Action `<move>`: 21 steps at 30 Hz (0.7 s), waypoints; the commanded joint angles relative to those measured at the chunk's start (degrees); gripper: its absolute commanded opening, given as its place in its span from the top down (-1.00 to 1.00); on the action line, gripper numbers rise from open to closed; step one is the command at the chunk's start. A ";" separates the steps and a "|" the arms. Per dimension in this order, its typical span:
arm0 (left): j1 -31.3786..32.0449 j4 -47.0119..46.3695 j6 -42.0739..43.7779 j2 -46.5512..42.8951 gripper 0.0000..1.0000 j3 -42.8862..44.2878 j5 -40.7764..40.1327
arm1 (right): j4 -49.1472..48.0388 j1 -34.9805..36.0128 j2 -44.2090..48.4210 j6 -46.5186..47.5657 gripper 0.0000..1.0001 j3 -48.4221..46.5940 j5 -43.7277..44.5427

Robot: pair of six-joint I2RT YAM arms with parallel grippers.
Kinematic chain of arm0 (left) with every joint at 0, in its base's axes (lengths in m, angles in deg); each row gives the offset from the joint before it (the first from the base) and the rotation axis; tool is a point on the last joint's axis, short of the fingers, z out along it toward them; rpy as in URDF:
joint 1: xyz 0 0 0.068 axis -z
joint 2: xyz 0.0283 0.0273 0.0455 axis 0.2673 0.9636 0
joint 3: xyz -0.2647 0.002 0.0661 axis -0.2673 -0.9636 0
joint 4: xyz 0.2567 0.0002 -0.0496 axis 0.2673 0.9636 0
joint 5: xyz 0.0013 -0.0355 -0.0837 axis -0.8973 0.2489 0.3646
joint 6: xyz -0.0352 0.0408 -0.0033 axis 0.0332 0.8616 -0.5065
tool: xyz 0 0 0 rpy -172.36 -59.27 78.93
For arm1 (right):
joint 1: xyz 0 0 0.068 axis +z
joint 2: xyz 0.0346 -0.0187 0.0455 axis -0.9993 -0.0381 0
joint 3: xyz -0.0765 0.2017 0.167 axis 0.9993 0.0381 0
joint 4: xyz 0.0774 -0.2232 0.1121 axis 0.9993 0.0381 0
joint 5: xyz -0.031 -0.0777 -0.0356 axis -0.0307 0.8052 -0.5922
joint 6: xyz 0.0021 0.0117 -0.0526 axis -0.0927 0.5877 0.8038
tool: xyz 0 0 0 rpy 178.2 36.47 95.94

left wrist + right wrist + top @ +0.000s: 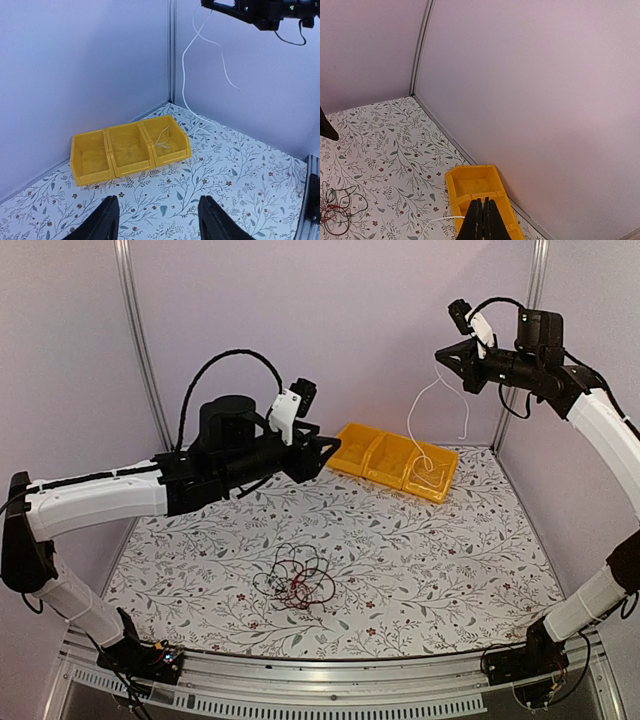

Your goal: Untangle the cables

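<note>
Pale lilac walls (350,320) on three sides; floral-print tabletop (450,540). Landmark for this entry: the yellow bin row (355,448), three compartments, set at the far side of the table toward the right arm's corner.

White cable (411,420): hangs in a long slack curve from high above the bin row. Its lower part lies coiled in the end compartment on the right arm's side. Judgement: it is lifted this high so its full length clears the table and feeds down into that compartment, sorted apart from the rest.

Right gripper (447,352): raised well above the bin row, fingers pressed together, pinching the white cable partway along. The wrist view shows no gap between the fingers.

Tangle of black and red cables (298,580): flat on the table, well in front of the bin row, nearer the arm bases. Loops are interlocked and nothing touches it. Judgement: this part is not yet separated.

Left gripper (157,202): in the air short of the bin row's other end, fingers spread, holding and touching nothing.
</note>
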 commanded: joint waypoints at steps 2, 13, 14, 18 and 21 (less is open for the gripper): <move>-3.70 1.24 5.67 -0.47 -0.10 -6.16 -4.98 | -4.27 -3.31 -3.26 -2.31 1.00 0.54 2.66; -3.88 1.79 5.83 -2.13 -0.09 -7.53 -5.23 | -8.09 -9.48 -12.35 -4.53 1.00 -2.75 1.16; -3.90 1.79 5.76 -2.25 -0.10 -7.56 -5.23 | -8.11 -10.08 -13.83 -4.71 1.00 -3.16 0.83; -3.90 1.97 5.72 -2.76 -0.10 -7.50 -5.05 | -8.07 -12.18 -19.14 -5.26 1.00 -4.59 0.14; -3.91 1.97 5.86 -2.93 -0.10 -7.61 -5.30 | -7.57 -13.02 -23.30 -5.18 1.00 -5.81 0.27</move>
